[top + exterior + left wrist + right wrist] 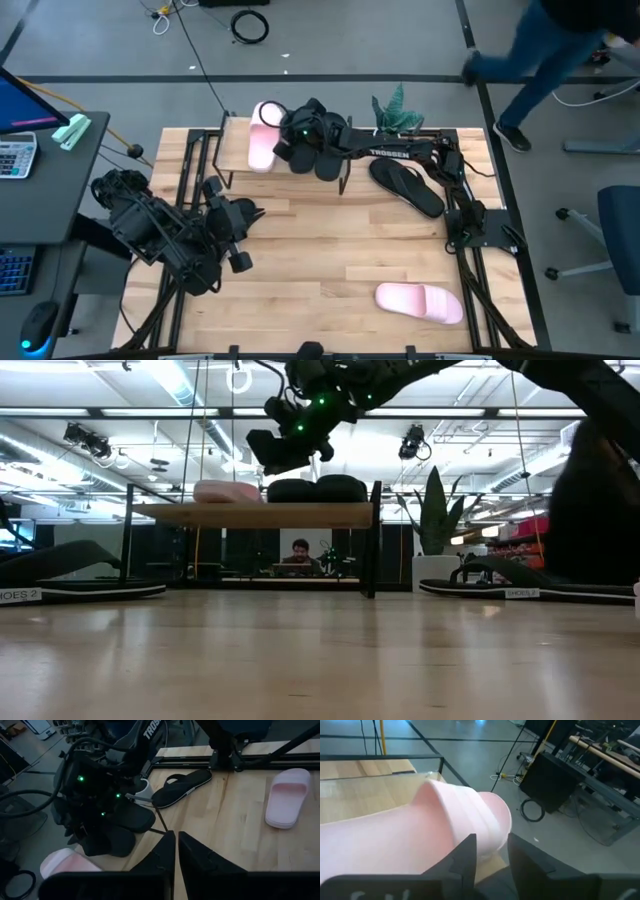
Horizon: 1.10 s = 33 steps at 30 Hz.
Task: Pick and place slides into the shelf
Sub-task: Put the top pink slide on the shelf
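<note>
The right gripper (292, 140) hangs above the shelf (238, 150), over the top board, just beside the pale pink slide (263, 148) that already lies there, and next to it stand two black slides (325, 158) on the same board. In the right wrist view the fingers (465, 857) stand a little apart with nothing between them, so the gripper seems released and the pink slide under it seems already set down. The left gripper (243, 212) waits near the left side of the table, its fingers (165, 855) almost closed and holding nothing. Still off the shelf are the second pale pink slide (420, 301), which lies alone near the front right of the tabletop (330, 250), and the two black flip-flops (407, 186), which lie apart, one close to the right end of the shelf, beside the potted plant (397, 110), the other on the left side of the table, by the left gripper. To do this step well, the right arm should probably rise straight up first, so that its fingers do not drag the pink slide or push the black ones off the board. Then it may go to the flip-flops, which are nearer, and take one by its edge, because they are thin and flat. The board looks almost full, so the lower level may be needed.
</note>
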{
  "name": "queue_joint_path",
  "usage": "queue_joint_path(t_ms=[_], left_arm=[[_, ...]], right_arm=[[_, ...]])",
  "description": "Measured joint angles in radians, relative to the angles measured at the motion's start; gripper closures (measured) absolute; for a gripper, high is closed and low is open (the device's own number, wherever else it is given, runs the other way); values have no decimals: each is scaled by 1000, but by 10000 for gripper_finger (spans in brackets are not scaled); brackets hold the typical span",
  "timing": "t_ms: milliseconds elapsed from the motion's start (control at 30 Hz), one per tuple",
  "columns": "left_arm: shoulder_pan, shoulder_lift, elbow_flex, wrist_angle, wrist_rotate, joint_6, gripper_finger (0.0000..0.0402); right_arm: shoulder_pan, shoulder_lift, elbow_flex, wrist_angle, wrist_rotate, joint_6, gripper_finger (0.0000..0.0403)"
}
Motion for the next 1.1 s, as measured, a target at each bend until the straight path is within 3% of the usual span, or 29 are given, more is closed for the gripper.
queue_joint_path(t_ms=[200,533,767,933,1100], left_arm=[[0,0,0,1,0,-1,375],[57,0,-27,1,0,-98,394],[233,-34,-295,1,9,-141,397],[406,-153,-504,14,62,-249,398],[594,-308,-667,165,121,-209,399]], right_arm=[[48,-52,-2,-58,-2,-4,287],[198,-312,-2,-506,-3,-12,309],[351,-516,-25,-864,25,119,390],[470,-637,-61,-1011,174,265,388],[571,-717,-91,-1109,317,377,398]])
